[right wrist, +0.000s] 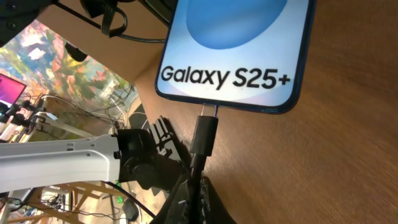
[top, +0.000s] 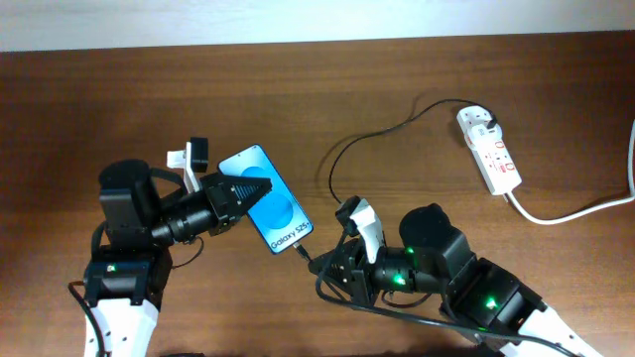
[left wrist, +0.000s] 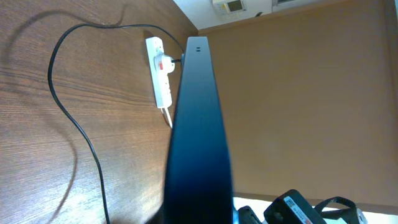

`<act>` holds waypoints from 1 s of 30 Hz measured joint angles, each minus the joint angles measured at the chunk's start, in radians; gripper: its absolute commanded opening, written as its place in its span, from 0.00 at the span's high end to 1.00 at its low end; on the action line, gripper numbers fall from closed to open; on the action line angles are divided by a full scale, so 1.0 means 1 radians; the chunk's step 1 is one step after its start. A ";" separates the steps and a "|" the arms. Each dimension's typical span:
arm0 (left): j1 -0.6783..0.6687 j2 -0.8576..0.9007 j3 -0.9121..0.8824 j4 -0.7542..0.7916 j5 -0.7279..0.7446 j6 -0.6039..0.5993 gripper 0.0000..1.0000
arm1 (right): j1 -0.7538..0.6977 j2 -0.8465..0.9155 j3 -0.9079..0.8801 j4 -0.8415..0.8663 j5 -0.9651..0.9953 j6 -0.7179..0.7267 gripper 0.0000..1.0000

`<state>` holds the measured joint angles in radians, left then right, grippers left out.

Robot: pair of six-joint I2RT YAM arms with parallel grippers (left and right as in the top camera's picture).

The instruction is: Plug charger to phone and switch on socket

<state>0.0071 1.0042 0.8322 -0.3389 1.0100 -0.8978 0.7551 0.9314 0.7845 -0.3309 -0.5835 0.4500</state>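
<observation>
My left gripper (top: 246, 192) is shut on the phone (top: 270, 201), which has a blue screen and is held tilted above the table. In the left wrist view the phone (left wrist: 196, 124) shows edge-on. My right gripper (top: 325, 264) is shut on the charger (top: 342, 149) just behind its connector. In the right wrist view the connector (right wrist: 205, 132) has its metal tip at the port in the bottom edge of the phone (right wrist: 236, 43), and my fingers (right wrist: 193, 202) clamp the cable. The cable runs to a black plug (top: 493, 124) in the white socket (top: 490, 154), which also shows in the left wrist view (left wrist: 160, 74).
The socket's thick white cord (top: 575, 210) leaves to the right edge. The charger cable loops over the wooden table (top: 417, 79) between phone and socket. The right arm's body (top: 446, 268) fills the lower right.
</observation>
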 measured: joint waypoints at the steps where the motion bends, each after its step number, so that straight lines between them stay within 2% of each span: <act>1: 0.000 0.000 0.000 0.000 0.000 0.000 1.00 | 0.000 -0.001 0.000 0.000 0.000 0.000 0.96; 17: 0.000 0.000 0.000 0.000 -0.001 0.000 1.00 | 0.000 -0.001 0.000 0.004 0.021 0.000 0.96; 30: 0.014 0.000 0.000 0.015 -0.001 0.016 1.00 | 0.000 0.048 -0.002 0.071 0.006 0.000 0.96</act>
<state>0.0212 1.0042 0.8322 -0.3241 1.0092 -0.8818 0.7555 0.9794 0.7830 -0.2600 -0.5770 0.4500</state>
